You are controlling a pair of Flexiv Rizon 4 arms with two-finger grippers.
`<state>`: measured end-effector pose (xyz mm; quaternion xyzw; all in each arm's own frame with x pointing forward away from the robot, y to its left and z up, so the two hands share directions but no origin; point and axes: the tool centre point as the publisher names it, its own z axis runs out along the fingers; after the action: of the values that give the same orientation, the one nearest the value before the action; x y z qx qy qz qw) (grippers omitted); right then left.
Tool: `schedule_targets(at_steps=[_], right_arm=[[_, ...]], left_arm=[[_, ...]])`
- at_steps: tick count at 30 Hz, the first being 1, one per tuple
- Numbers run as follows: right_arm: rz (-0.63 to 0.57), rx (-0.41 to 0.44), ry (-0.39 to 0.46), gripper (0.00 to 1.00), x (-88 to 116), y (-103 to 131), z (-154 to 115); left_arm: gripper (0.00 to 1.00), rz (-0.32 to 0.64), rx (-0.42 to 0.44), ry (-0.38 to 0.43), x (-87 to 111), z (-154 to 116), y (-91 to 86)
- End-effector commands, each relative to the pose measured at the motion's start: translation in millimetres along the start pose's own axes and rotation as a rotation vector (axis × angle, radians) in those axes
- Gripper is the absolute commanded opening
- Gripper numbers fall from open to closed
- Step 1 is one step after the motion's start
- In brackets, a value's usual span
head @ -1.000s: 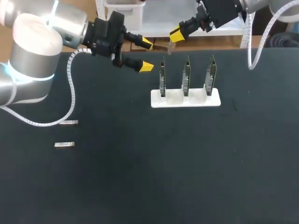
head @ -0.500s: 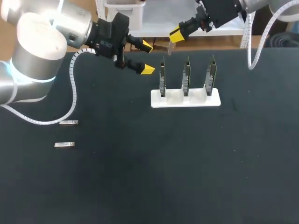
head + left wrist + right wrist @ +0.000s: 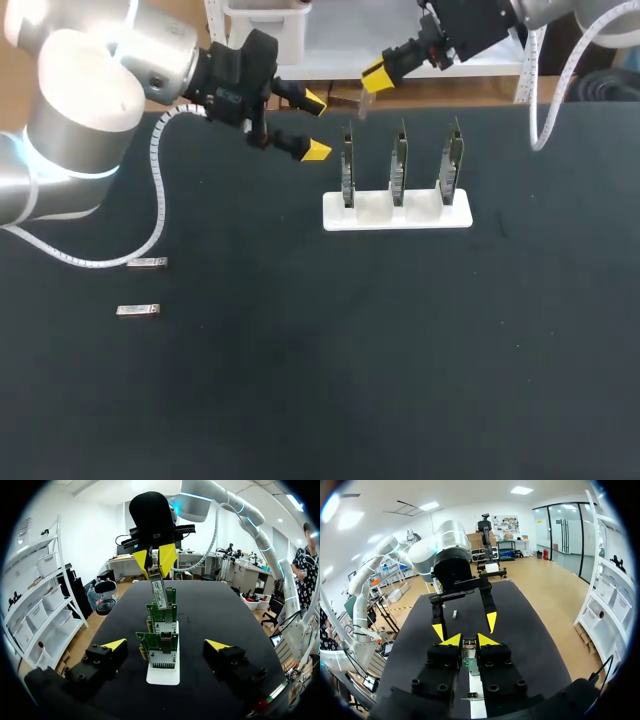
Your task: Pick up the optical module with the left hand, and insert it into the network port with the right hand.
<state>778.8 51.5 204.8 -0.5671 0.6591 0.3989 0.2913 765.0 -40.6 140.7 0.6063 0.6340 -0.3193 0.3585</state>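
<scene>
Optical module hangs lengthwise, pointing down, from the right gripper, whose two yellow-tipped fingers stand narrow and pinch its upper end from both sides. Its free lower end sits just above the top edges of the network cards and apart from them; which of the three it is over I cannot tell. The cards stand upright, side by side, in a white holder on the black table. In the left wrist view they line up one behind another. The right arm comes in from the far right corner, its gripper raised near the table's back edge.

The left gripper is empty, with its fingers spread wide. It hovers near the leftmost card, off to that card's left, and points along the row toward the right gripper. In the right wrist view its two tips hang ahead of the narrow right fingers.

Well apart from all this, near the table's left side, a spare module lies flat. A second spare module lies near it, toward the front edge.
</scene>
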Motion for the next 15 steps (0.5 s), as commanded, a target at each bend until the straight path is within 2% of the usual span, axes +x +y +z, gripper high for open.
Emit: schedule_targets(at_steps=[1,7,10,15], right_arm=[[0.000,-0.008,-0.003,0.00,2.2,-3.3,-1.5],[0.000,-0.009,0.005,0.00,2.7,-3.3,-1.9],[0.002,-0.009,0.005,0.00,2.9,-3.1,-1.9],[0.000,-0.010,0.006,0.00,3.1,-3.0,-1.8]], left_arm=[[1.00,-0.003,0.003,0.003,0.2,0.3,0.5],[1.00,-0.002,0.008,0.005,-0.4,2.4,-0.3],[1.00,-0.004,0.015,-0.064,-4.2,0.8,-0.9],[1.00,-0.004,0.015,-0.064,-4.2,0.8,-0.9]])
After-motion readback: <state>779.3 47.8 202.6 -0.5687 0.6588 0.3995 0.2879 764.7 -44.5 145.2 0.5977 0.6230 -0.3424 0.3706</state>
